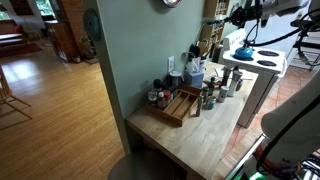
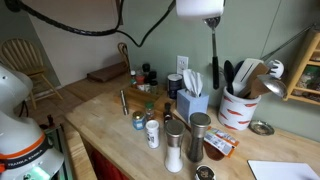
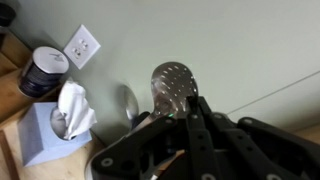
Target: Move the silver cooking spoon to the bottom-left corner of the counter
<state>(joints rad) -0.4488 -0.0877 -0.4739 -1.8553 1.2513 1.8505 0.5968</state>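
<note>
Gripper (image 3: 186, 112), item one: clamped on the silver cooking spoon (image 3: 172, 85), which I hold bowl-forward before the wall (image 3: 235, 45), raised near the tissue box (image 3: 40, 140), presumably to clear clutter en route to the counter (image 2: 100, 125) corner.

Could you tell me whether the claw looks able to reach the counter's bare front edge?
Probably yes: the claw, gripping the perforated silver cooking spoon, hangs near the blue tissue box, and the light wood counter is bare in front.
</note>
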